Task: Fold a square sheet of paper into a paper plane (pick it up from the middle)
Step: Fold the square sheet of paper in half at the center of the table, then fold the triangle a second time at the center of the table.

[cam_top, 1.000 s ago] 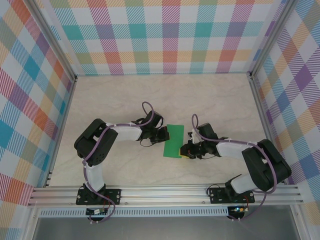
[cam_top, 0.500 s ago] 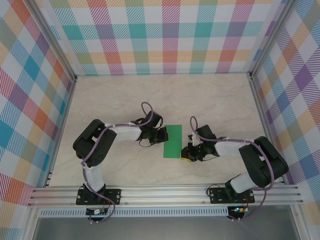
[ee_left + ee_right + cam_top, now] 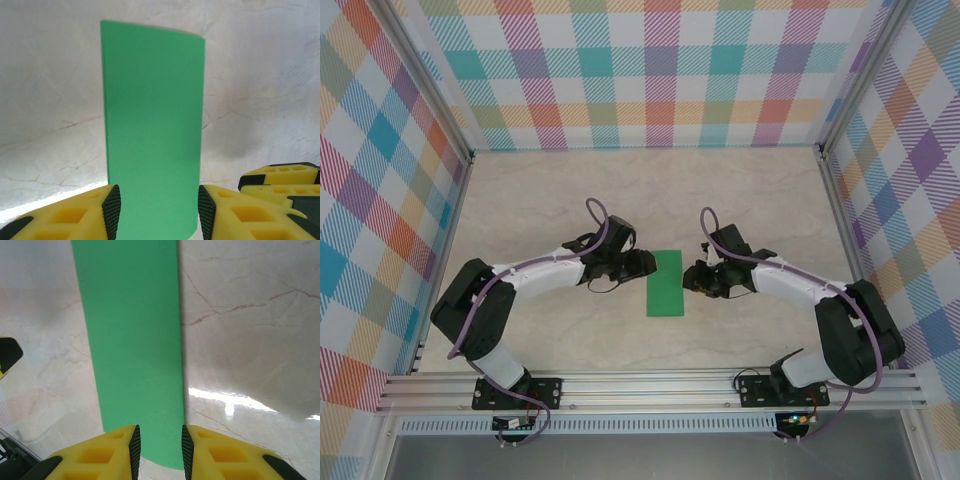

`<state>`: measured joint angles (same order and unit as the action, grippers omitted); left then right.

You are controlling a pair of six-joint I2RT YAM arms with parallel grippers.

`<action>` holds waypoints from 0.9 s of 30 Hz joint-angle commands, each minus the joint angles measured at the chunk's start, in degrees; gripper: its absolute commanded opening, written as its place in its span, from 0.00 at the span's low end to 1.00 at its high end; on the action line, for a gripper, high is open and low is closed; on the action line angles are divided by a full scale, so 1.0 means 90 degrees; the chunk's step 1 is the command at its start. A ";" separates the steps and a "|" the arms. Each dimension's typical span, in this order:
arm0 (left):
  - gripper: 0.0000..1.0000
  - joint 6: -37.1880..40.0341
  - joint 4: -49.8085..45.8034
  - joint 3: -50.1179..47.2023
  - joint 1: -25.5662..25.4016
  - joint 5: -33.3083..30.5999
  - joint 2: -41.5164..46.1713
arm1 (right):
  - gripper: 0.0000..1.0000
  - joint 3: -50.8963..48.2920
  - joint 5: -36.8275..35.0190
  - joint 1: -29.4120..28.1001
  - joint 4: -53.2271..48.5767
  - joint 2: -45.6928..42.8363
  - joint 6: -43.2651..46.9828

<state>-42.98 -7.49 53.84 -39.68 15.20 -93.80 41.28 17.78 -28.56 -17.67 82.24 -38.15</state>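
Square sheet of paper (image 3: pixel 667 283) is lying flat around the middle of the counter (image 3: pixel 540 200), a bit toward the near edge. It's showing as a narrow green rectangle, so I'm reading it as already folded in half. Its long axis is running from near edge to far edge, slightly skewed.

I'm flanking it from both sides. My left pincer (image 3: pixel 645 265) is sitting just beside the left long edge, toward the far end. My right pincer (image 3: pixel 692 280) is sitting just beside the right long edge, about mid-length. Neither arm is clearly nearer, so the next fold is looking like a two-arm job.

In the left wrist view my fingers (image 3: pixel 111 210) are standing well spread, with the green strip showing in the gap. In the right wrist view the fingers (image 3: pixel 134 447) are standing apart too, but with a narrower gap. Neither pincer is pinching the paper, as far as I'm seeing. I can't tell whether the tips are touching it.
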 commanded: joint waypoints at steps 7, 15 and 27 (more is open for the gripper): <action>0.51 -0.0506 0.0714 -0.0431 0.0100 0.0471 -0.0377 | 0.32 0.0312 0.0559 -0.0001 0.0238 0.0560 -0.0016; 0.52 -0.0581 0.0811 -0.0388 0.0134 0.0538 -0.0586 | 0.33 0.0496 0.0866 -0.0001 0.0534 0.0998 -0.0058; 0.52 -0.0542 0.0803 -0.0338 0.0139 0.0629 -0.0768 | 0.33 0.0393 0.0611 -0.0001 0.0537 0.1357 -0.0058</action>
<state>-47.57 -0.89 50.39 -38.92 19.51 -99.81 44.69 23.55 -28.56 -13.28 93.76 -38.54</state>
